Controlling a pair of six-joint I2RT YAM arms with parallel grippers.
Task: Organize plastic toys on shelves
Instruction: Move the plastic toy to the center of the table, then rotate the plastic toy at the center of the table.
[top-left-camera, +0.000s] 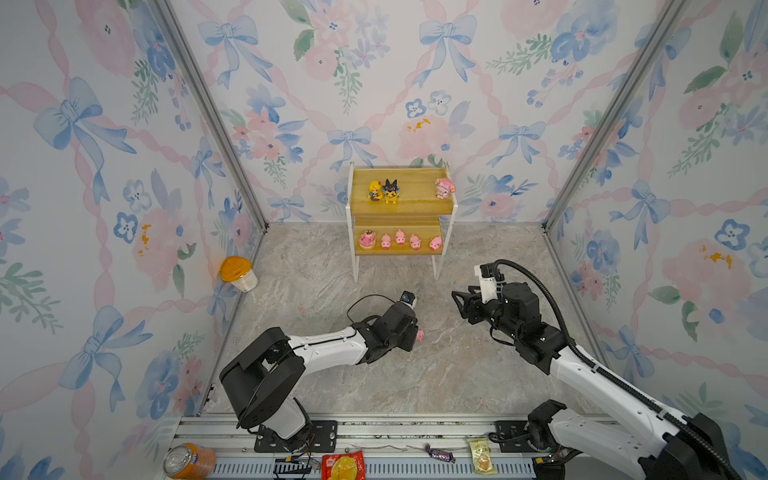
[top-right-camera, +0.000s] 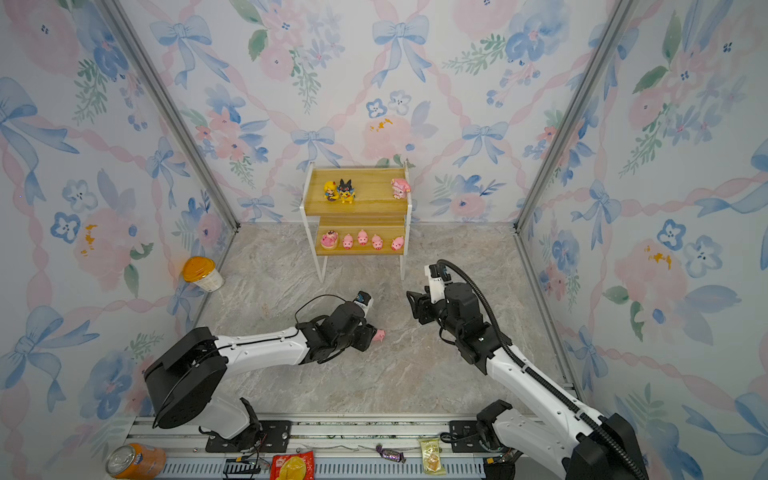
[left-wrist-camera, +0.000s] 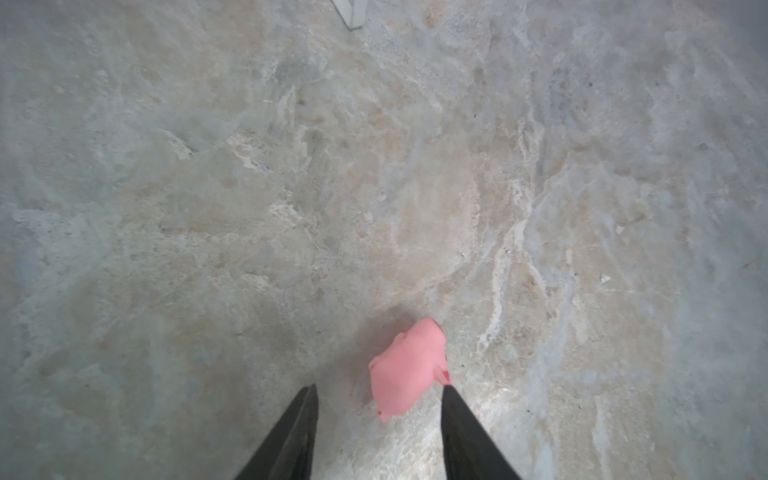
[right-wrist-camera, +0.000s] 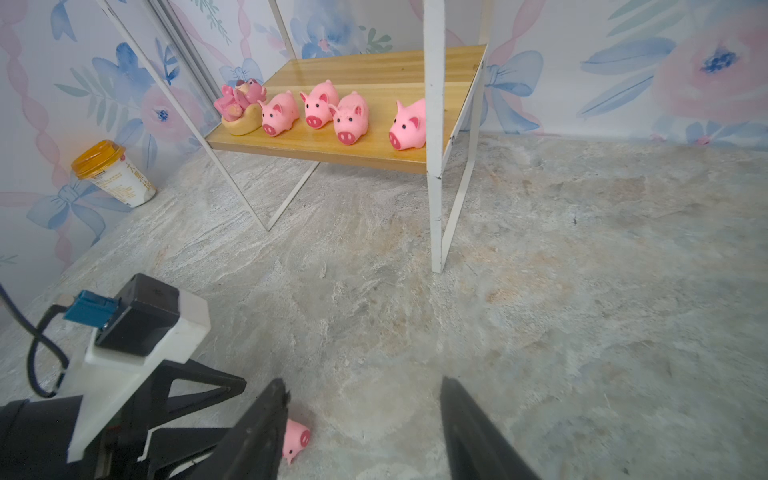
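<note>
**Loose pig lies below the spread left fingers**

The left fingers (left-wrist-camera: 299, 428) are spread and a little above the worktop (left-wrist-camera: 208, 199). A small pink pig (left-wrist-camera: 407, 370) lies on the worktop below their tips and just past them. It is clear of both fingers, so it is not pinched. In both top views the pig shows only as a pink spot at the end of the left arm (top-left-camera: 419, 336) (top-right-camera: 378, 335).

The right fingers (right-wrist-camera: 465, 432) are also spread, with nothing between them. They hang over the worktop near the left fingers, and the pig lies just to one side of them.

The shelves (top-left-camera: 411, 209) stand against the back wall, beyond both pairs of fingers and well apart from them. On the upper board, a yellow-haired doll (top-left-camera: 375, 191) and a black-and-yellow creature (top-left-camera: 390, 191) stand side by side at one end. A pink figure (top-left-camera: 444, 188) stands at the other end. On the lower board, a pig on a round base (top-left-camera: 367, 240) stands beside a row of four pink pigs (top-left-camera: 400, 237).
</note>
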